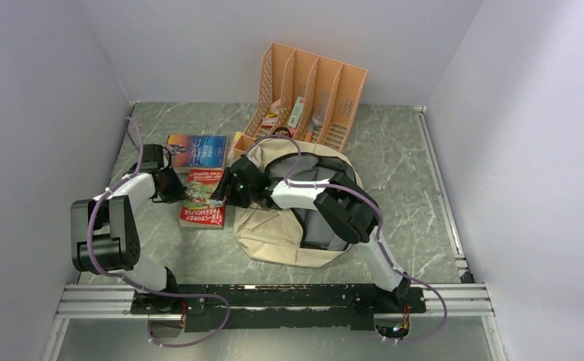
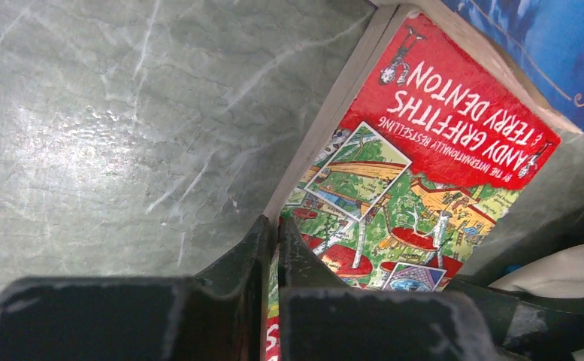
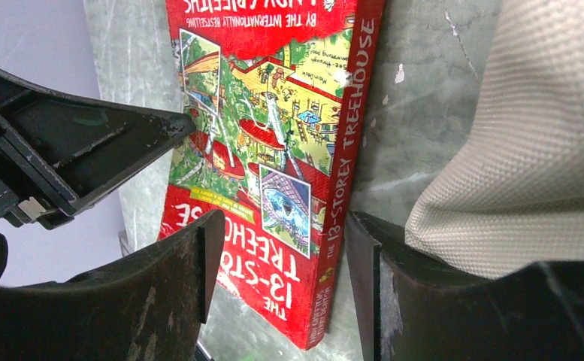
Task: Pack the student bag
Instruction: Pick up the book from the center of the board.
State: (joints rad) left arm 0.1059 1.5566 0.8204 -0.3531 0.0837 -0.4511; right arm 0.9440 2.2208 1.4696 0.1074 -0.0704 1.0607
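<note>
- Lying at centre frame in the top view, the student bag [image 1: 273, 235] is flat on the table [image 1: 401, 188]. Its mouth is open with dark lining exposed, and the right arm crosses over it.
- The bag's left edge sits just beside the red book [image 1: 202, 204]. The right gripper [image 1: 228, 194] occupies the narrow gap between the 2.
- The blue book [image 1: 197, 150] meets the red book's far edge; whether it abuts or overlaps cannot be told.
- The orange organizer [image 1: 311, 83] stands at the back of the table, its base just beside the bag's upper edge.
- Open table shows at right of frame, between the bag and the right wall, and at lower left below the red book.
- The left gripper [image 1: 173, 186] is at the red book's left edge, but its jaw state is not readable from above.
- The left wrist view settles that. The left gripper [image 2: 272, 229] has its fingers pressed almost together, at the page edge of the red book [image 2: 424, 143]. The blue book [image 2: 544, 37] fills the upper right corner.
- In the right wrist view the right gripper [image 3: 281, 218] has its jaws spread, with the spine side of the red book [image 3: 273, 113] between them. Contact with either finger cannot be confirmed.
- Bag fabric [image 3: 544, 135] bulges at right of frame, just beside the right finger [image 3: 364, 286]. 1 finger [image 3: 123, 139] of the left gripper reaches the book's opposite edge at left.
</note>
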